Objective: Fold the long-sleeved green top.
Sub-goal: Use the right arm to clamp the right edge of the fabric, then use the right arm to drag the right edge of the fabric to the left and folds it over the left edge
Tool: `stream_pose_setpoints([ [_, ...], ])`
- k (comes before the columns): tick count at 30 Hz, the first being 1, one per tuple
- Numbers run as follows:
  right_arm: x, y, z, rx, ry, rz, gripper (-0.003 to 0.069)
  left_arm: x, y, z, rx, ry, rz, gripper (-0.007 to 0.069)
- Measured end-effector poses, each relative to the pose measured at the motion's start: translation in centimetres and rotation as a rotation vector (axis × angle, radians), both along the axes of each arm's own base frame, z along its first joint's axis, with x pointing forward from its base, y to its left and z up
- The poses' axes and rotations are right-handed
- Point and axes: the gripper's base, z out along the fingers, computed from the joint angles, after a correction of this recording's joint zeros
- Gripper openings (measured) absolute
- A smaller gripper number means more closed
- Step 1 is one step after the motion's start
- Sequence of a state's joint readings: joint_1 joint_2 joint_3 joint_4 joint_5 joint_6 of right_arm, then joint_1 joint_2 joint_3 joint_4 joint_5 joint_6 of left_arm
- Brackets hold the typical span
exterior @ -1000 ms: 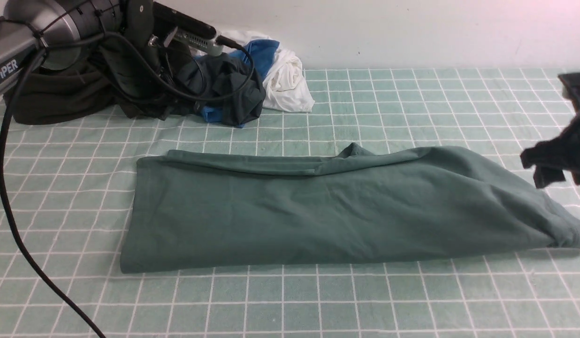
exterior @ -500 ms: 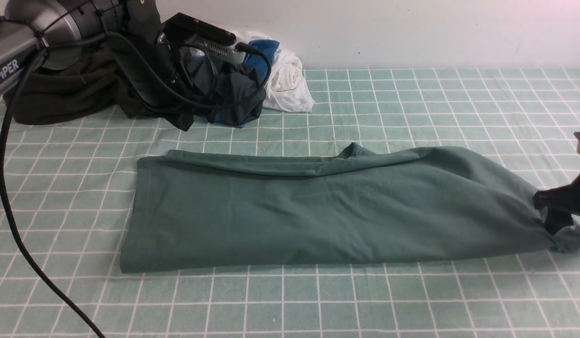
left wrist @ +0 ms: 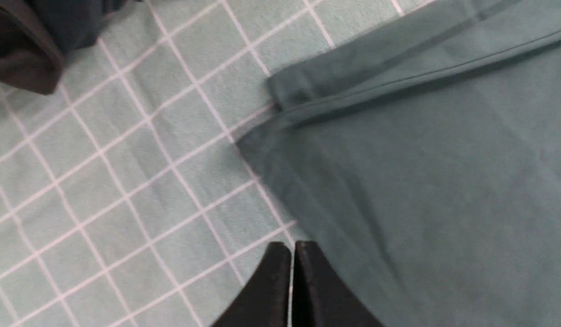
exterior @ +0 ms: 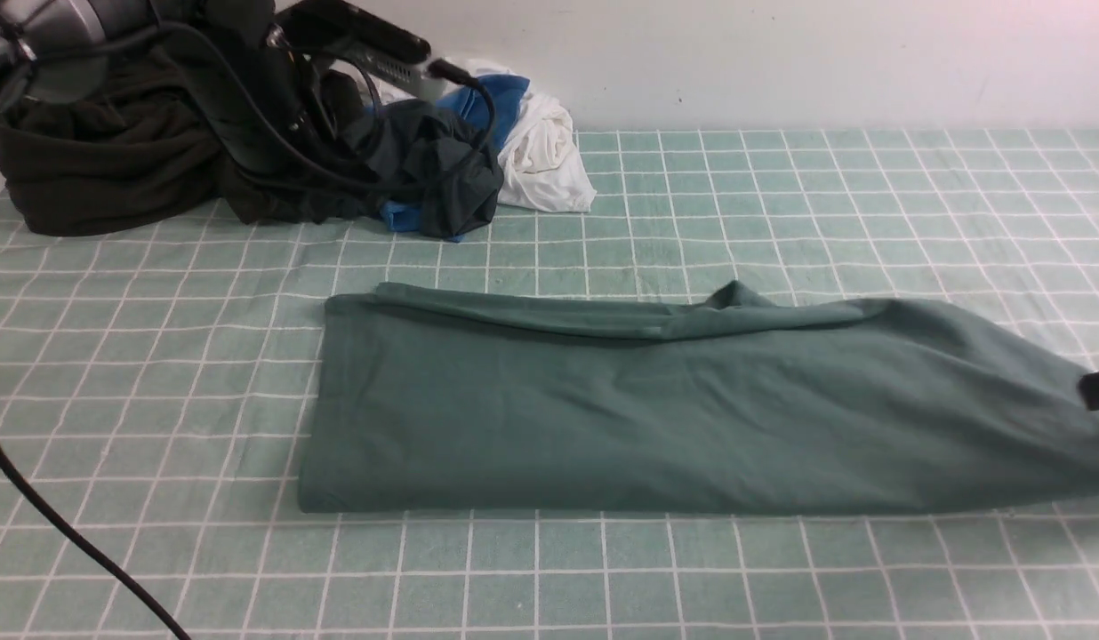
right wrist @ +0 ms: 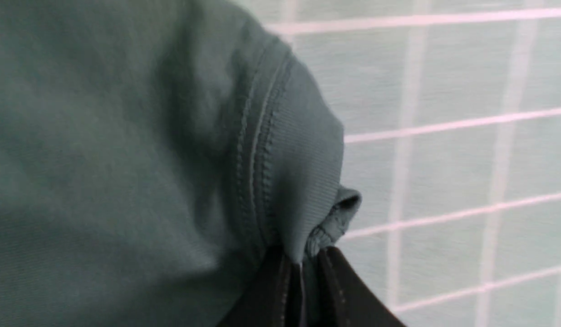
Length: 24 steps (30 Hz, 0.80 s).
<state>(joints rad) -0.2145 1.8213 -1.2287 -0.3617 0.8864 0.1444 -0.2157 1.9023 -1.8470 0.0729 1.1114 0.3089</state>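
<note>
Across the middle of the pale green checked tablecloth (exterior: 692,196) lay the sage-green long-sleeved jersey top (exterior: 647,418), folded into a long band reaching the right edge. There the right gripper (right wrist: 303,265) was pinched on its ribbed edge, presumably to carry that end over. The left gripper (left wrist: 292,254), jaws pressed together on nothing, hovered by the band's left end. A heap of dark, blue and white clothes (exterior: 443,169) sat in the far left corner.

Readable text, labels, brands, numbers, signs: none in the 3 views. Green long-sleeved top (exterior: 692,418): plain fabric and seam stitching only. Left arm housing (exterior: 69,18), upper left of front view: no lettering legible.
</note>
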Motion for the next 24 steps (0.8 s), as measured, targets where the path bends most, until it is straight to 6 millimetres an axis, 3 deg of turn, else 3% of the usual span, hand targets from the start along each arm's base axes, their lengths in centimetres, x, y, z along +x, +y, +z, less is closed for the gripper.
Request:
stream_pose_setpoints([
  [1,-0.3,0.1,1.7,-0.013,-0.049,-0.004,0.0047,-0.5,0.2,0.9,0.007,-0.018,0.004,-0.0003],
  [2,-0.4,0.2,2.1,-0.014,-0.060,-0.006,0.0047,-0.6,0.2,1.1,0.006,-0.021,0.004,-0.0003],
  [3,-0.7,1.2,5.1,-0.008,-0.151,0.010,0.0047,-1.7,0.6,2.8,0.008,-0.052,0.011,-0.0003],
  [6,-1.0,5.0,10.3,0.044,-0.306,0.119,0.0047,-3.4,1.0,5.2,-0.003,-0.085,0.028,-0.0003],
  [8,-0.9,8.7,12.8,0.100,-0.379,0.248,0.0047,-4.8,1.3,6.8,-0.013,-0.104,0.040,-0.0003],
  [10,-0.6,15.3,15.1,0.237,-0.463,0.453,0.0047,-6.4,1.7,8.6,-0.022,-0.128,0.049,-0.0003],
  [11,-0.6,15.8,15.2,0.249,-0.465,0.469,0.0047,-6.6,1.7,8.7,-0.020,-0.127,0.050,-0.0003],
  [12,-0.6,18.0,15.5,0.295,-0.478,0.533,0.0047,-7.0,1.9,9.1,-0.017,-0.133,0.052,-0.0003],
  [13,-0.5,22.2,15.4,0.380,-0.482,0.656,0.0047,-8.0,2.4,10.3,0.003,-0.162,0.065,-0.0003],
  [17,-0.3,31.0,13.2,0.527,-0.435,0.849,0.0047,-10.3,3.4,12.7,0.025,-0.235,0.111,-0.0003],
  [18,-0.1,33.1,12.3,0.555,-0.422,0.880,0.0047,-10.9,3.6,13.2,0.026,-0.253,0.119,-0.0003],
  [19,0.0,34.0,11.9,0.565,-0.421,0.891,0.0047,-11.3,3.8,13.6,0.025,-0.268,0.125,-0.0003],
  [20,0.3,36.6,10.5,0.594,-0.407,0.920,0.0047,-12.4,4.1,14.6,0.020,-0.300,0.134,-0.0003],
  [22,0.8,40.1,8.1,0.623,-0.390,0.950,0.0047,-14.3,4.5,16.1,0.004,-0.351,0.143,-0.0003],
  [24,1.2,42.3,6.2,0.635,-0.374,0.968,0.0047,-15.8,4.8,17.2,-0.019,-0.388,0.159,-0.0003],
])
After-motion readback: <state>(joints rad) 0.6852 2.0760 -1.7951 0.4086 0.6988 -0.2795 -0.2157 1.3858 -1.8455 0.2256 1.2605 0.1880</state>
